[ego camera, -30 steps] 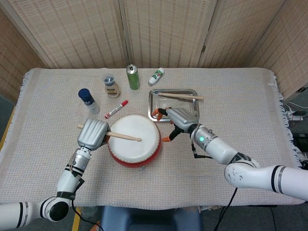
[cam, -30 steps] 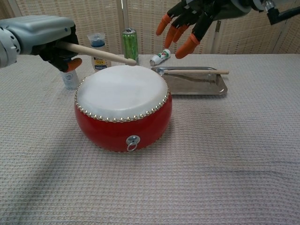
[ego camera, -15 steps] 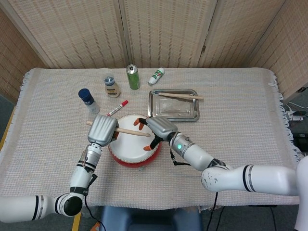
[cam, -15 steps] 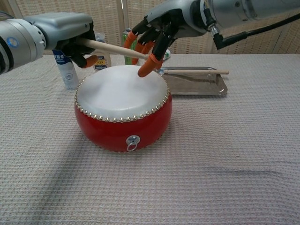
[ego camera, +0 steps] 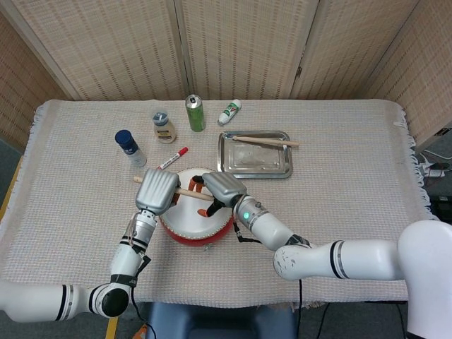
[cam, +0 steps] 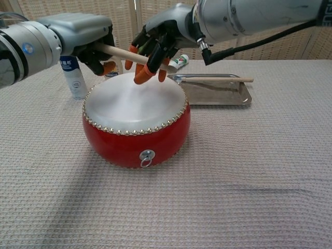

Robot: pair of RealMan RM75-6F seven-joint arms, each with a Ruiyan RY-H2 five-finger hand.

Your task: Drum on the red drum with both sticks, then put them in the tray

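Since a second ago my right hand (cam: 155, 44) crossed from the steel tray (ego camera: 282, 169), where one wooden drumstick (ego camera: 265, 141) already lies, fingers now spread around the other stick (cam: 122, 54) my left hand (cam: 78, 39) grips over the red drum (cam: 136, 124).

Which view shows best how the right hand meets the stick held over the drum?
The chest view: the right hand shows side-on, its fingers curling around the stick that the left hand holds above the drum. In the head view the backs of both hands hide most of the stick and the contact.
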